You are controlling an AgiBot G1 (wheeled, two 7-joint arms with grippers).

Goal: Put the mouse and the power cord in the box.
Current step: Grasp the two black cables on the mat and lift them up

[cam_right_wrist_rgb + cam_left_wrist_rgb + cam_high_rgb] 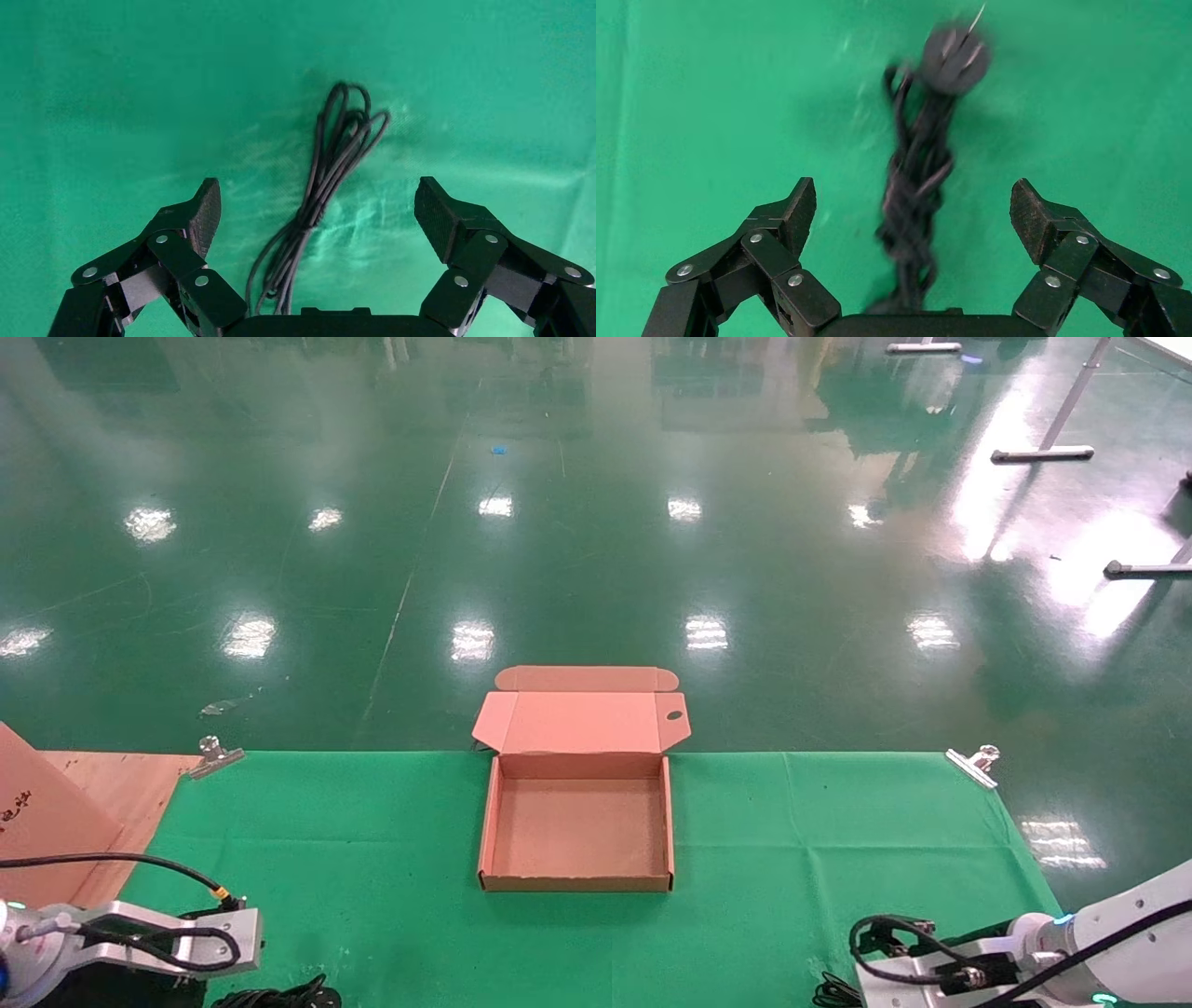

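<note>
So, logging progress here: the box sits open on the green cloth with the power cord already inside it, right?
Not quite. The box is open on the green cloth but holds nothing, as the head view shows. The power cord lies on the cloth under the open left gripper, per the left wrist view.

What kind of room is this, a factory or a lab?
Probably a lab or workshop hall: a glossy green floor stretches far back, a green cloth is clipped over the worktable, and an open box sits between two robot arms.
</note>
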